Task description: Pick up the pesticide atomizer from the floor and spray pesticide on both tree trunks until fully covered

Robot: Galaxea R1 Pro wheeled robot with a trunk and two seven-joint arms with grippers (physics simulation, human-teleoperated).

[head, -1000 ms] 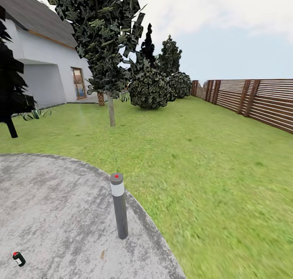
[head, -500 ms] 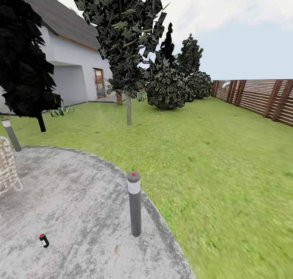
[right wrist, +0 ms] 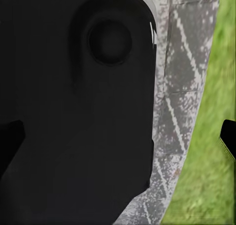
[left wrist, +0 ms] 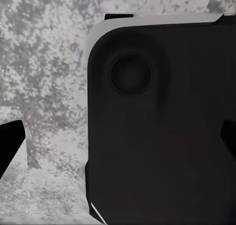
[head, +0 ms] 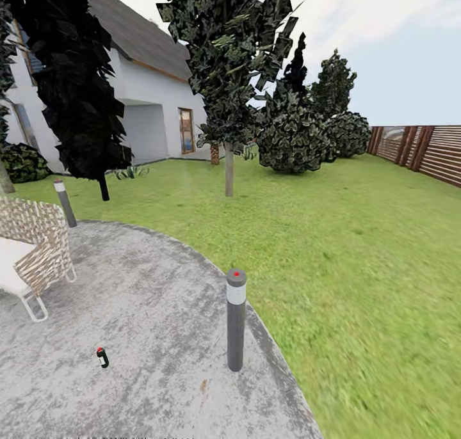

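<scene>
The pesticide atomizer (head: 102,357), a tiny dark sprayer with a red tip, lies on the grey paved circle (head: 147,298) at the lower left of the head view. One tree stands on the garden lawn (head: 358,260) beyond the paving, with a straight grey-brown trunk (head: 228,170) and a mottled green crown (head: 230,48). In the left wrist view my left gripper (left wrist: 118,141) is open, its dark fingertips (left wrist: 10,144) wide apart over paving and a dark robot panel. My right gripper (right wrist: 118,141) is open too, above the edge between paving and grass.
A grey bollard (head: 235,320) with a red dot stands at the paving's edge, right of the atomizer; another bollard (head: 64,202) is farther back. A wicker chair (head: 35,247) sits at left. A black conifer (head: 77,87), bushes (head: 294,138), a white house (head: 153,106) and a slatted fence (head: 429,151) ring the lawn.
The whole head view has swung to the left, so the camera moved. The wicker chair and second bollard have come further into view, and the atomizer now sits nearer the picture's middle.
</scene>
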